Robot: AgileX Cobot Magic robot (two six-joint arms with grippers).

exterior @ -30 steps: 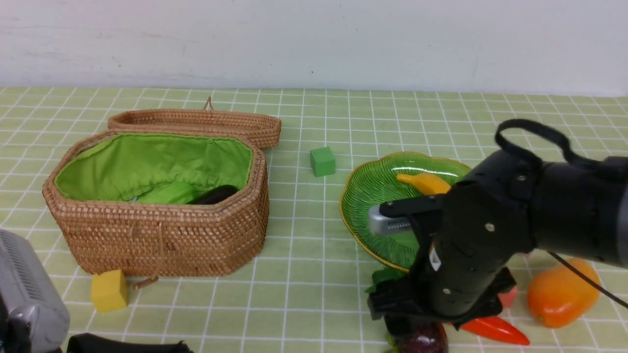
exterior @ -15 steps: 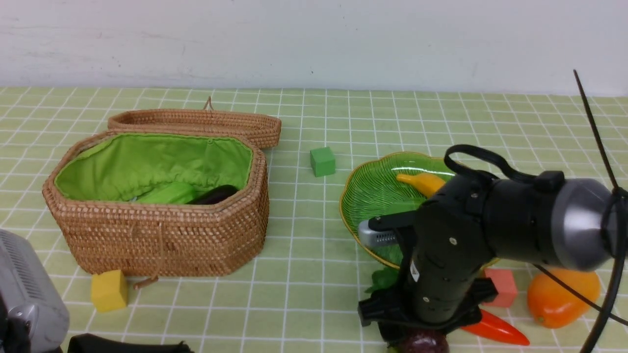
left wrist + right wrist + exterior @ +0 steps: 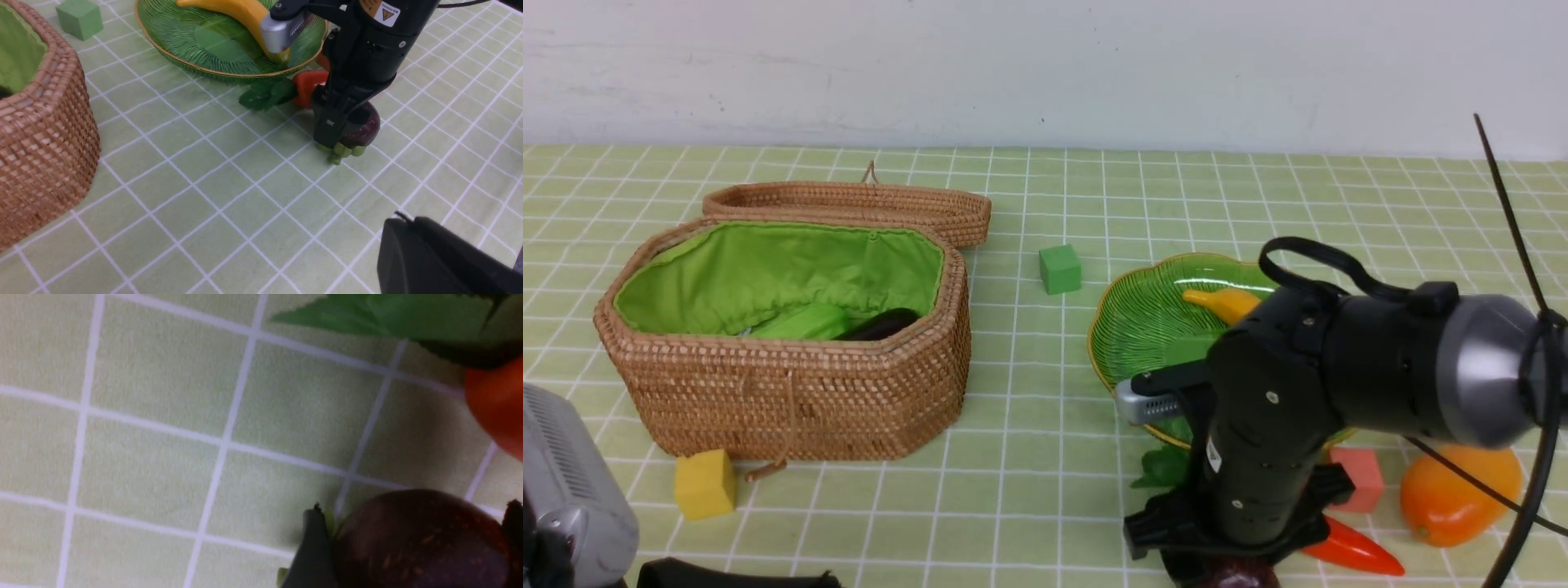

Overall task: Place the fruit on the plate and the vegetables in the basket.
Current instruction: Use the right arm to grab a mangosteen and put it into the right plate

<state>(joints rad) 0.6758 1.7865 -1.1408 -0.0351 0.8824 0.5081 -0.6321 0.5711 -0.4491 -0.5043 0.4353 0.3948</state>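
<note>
The wicker basket (image 3: 792,400) stands open on the robot's left, with the gourd (image 3: 805,322) and the eggplant (image 3: 880,324) inside. The green plate (image 3: 1143,335) is well to its right, bearing the banana (image 3: 1221,304). The left gripper (image 3: 412,222) is shut, with nothing between its tips, and farther from the work than the right gripper (image 3: 414,504), whose fingers close on either side of the round dark-purple fruit (image 3: 425,543) and appear to grip it. The carrot (image 3: 1356,547) lies between that fruit and the plate, partly hidden by the right arm, and the mango (image 3: 1462,494) rests farther to the right.

The move turns on this: the plate lies forward of the gripped fruit, beyond the carrot, so a lift high enough to pass the carrot and rim seems called for. The fruit's stem axis seems to run roughly from finger to finger, its green calyx (image 3: 282,575) beside one of them; being round and glossy, it could roll or slip if the pinch is off-centre
</note>
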